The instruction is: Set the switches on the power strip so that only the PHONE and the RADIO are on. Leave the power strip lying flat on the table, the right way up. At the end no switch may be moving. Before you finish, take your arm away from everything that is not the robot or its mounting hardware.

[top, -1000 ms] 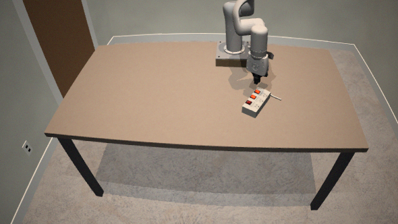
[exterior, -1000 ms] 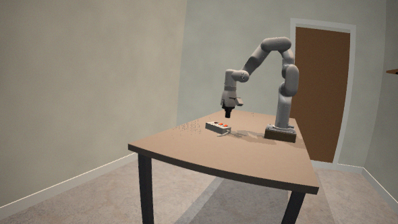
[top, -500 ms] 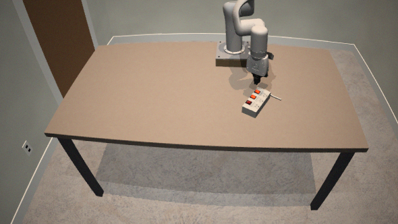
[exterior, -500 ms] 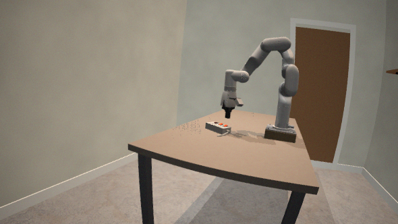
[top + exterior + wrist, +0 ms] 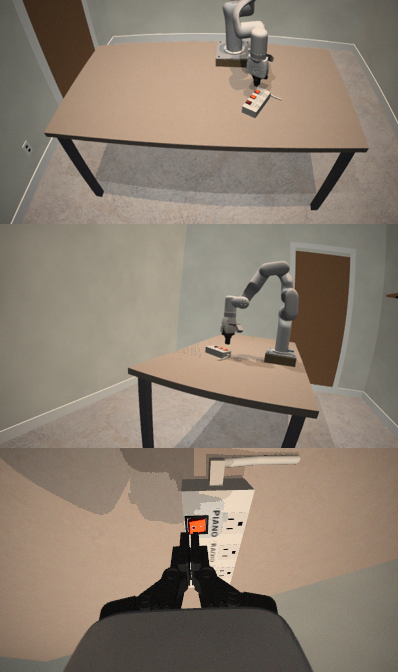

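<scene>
A white power strip (image 5: pixel 256 102) (image 5: pixel 217 351) (image 5: pixel 230 513) lies flat on the table (image 5: pixel 162 94), right way up, with three red switches in a row. Only the two nearest the cord glow red in the top view. In the wrist view the PIANO switch (image 5: pixel 196 525) (image 5: pixel 258 91) is lit orange at the cord end, and the RADIO label sits below it, partly hidden by my fingers. My gripper (image 5: pixel 256 81) (image 5: pixel 228 342) (image 5: pixel 190 544) is shut and empty. It hangs a little above the strip's cord end, fingertips just short of the PIANO switch.
The strip's short cord stub (image 5: pixel 276 97) (image 5: pixel 252 462) sticks out toward the table's right side. The arm's base (image 5: pixel 229 55) (image 5: pixel 280 357) stands on the table's far edge behind the strip. A brown door (image 5: pixel 320 315) is in the wall behind.
</scene>
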`<state>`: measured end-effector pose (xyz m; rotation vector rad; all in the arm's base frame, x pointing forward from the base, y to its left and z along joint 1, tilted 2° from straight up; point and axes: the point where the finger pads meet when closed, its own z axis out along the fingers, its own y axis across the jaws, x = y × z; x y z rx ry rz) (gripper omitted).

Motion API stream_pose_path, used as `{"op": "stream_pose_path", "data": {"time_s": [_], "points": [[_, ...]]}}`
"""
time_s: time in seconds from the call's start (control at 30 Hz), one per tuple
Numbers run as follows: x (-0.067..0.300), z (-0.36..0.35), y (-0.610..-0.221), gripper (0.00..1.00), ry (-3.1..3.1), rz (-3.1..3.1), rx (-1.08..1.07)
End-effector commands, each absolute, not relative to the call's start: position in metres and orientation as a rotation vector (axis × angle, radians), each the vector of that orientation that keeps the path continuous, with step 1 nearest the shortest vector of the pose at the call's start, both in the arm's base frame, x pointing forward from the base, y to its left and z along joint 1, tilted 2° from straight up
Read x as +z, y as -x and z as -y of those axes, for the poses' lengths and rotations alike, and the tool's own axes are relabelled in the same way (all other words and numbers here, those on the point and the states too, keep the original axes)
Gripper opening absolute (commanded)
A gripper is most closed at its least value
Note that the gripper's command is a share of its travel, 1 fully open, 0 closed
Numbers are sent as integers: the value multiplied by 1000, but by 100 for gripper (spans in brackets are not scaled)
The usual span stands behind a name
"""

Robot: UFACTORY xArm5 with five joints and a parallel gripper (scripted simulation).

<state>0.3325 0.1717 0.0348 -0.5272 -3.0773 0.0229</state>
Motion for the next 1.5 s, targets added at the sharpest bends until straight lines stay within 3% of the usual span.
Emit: {"op": "stream_pose_path", "data": {"time_s": [0.0, 1.47], "points": [[30, -172, -334, 0, 528, 3080, 20], [7, -171, -334, 0, 528, 3080, 20]]}}
